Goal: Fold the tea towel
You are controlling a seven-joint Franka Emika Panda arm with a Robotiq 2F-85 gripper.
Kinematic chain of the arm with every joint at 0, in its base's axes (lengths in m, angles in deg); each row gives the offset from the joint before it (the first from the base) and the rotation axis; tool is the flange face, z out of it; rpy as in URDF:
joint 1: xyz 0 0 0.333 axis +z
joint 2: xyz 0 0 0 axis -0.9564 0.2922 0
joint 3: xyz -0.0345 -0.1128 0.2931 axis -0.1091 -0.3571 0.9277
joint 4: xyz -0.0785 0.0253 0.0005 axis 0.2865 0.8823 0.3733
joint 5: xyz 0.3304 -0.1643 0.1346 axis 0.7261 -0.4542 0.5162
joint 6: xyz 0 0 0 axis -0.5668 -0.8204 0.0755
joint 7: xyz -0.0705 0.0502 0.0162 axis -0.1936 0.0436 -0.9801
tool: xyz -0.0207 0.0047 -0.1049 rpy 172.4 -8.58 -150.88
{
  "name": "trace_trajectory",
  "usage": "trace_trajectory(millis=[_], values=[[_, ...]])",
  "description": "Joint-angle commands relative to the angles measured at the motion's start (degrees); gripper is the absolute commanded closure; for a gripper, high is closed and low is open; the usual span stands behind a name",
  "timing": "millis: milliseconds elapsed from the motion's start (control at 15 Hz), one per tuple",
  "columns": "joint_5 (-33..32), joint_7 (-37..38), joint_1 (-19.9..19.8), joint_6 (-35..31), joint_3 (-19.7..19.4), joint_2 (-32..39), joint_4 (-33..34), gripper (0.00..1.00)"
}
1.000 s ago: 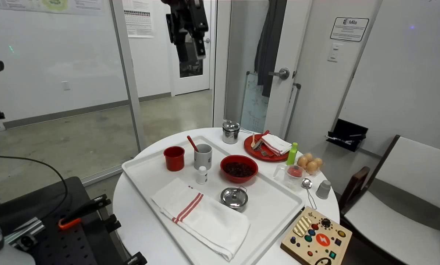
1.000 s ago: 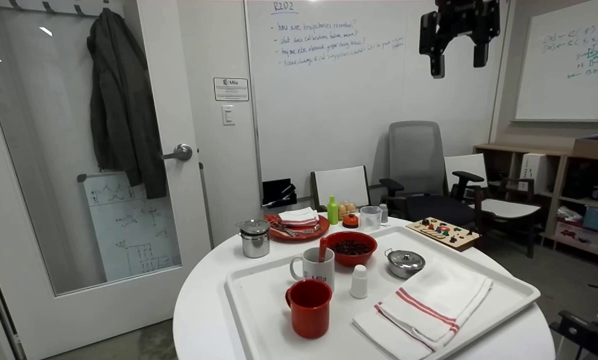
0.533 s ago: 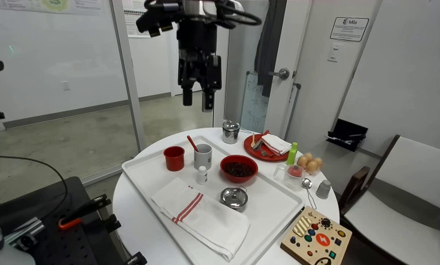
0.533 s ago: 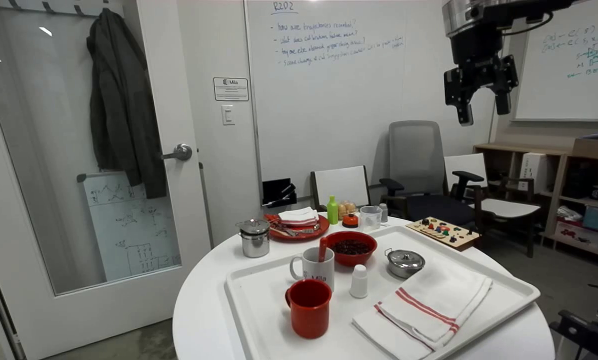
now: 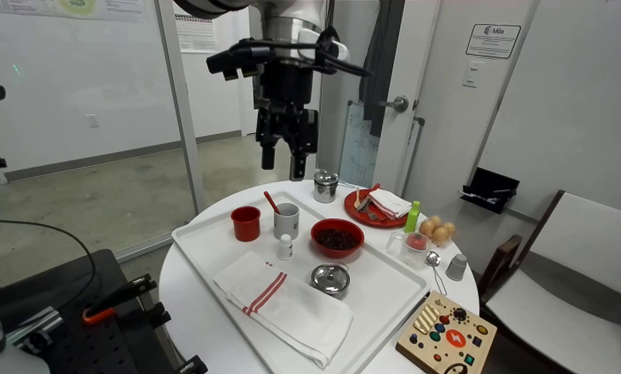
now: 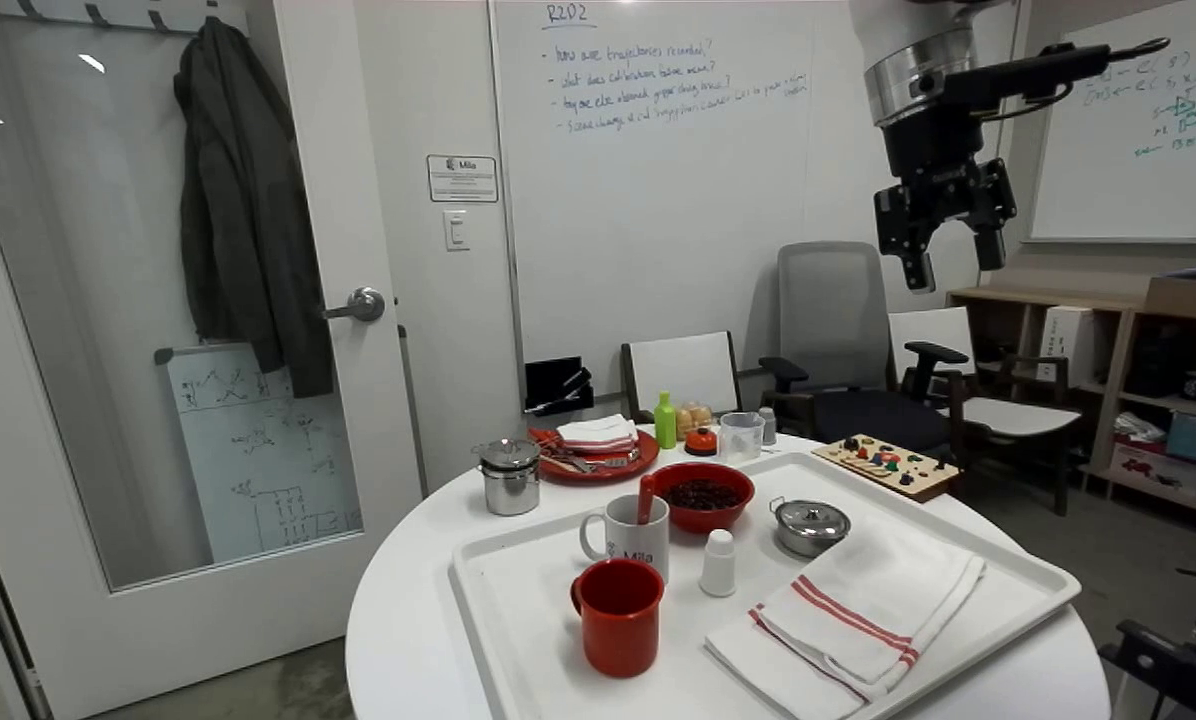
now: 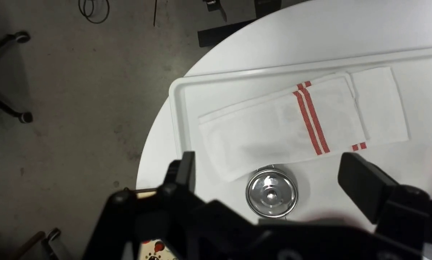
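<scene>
The tea towel [image 5: 302,314] is white with narrow red stripes. It lies folded in layers on the white tray [image 5: 393,327], with a lower layer sticking out past the upper one at one end. It also shows in an exterior view [image 6: 888,590] and in the wrist view [image 7: 259,126]. My gripper [image 5: 283,164] is open and empty, pointing down high above the table. It also shows high up in an exterior view [image 6: 955,262]. In the wrist view the gripper's [image 7: 268,164] jaws stand wide apart, with the towel below and ahead of them.
A lidded metal pot [image 7: 272,194] touches or nearly touches the towel's edge. A red bowl [image 5: 337,238], white bottle [image 5: 285,247], grey mug [image 5: 286,222] and red mug [image 5: 246,224] share the tray. A red plate [image 6: 613,468] and wooden button board [image 5: 448,335] stand beside the tray.
My gripper has come down from the top of both exterior views and is now lower, still open. The towel and the other things have not moved.
</scene>
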Motion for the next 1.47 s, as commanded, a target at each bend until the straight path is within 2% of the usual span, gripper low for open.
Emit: trace_trajectory(millis=[0, 133, 400, 600, 800, 1067, 1400], values=[[-0.1, 0.0, 0.7, 0.1, -0.7, 0.0, 0.1, 0.0], [-0.1, -1.9, 0.8, -1.1, -0.8, 0.5, -0.1, 0.0], [0.6, -18.9, 0.0, -8.4, -3.5, 4.5, -1.2, 0.0], [2.8, -31.6, -1.3, -10.6, -6.3, 11.9, 1.1, 0.0], [5.6, -38.9, -3.2, -9.1, -7.5, 19.8, 4.7, 0.0], [7.2, -40.0, -5.0, -6.5, -6.4, 29.8, 11.5, 0.0], [6.9, -34.5, -5.1, -4.9, -6.2, 38.9, 18.8, 0.0]])
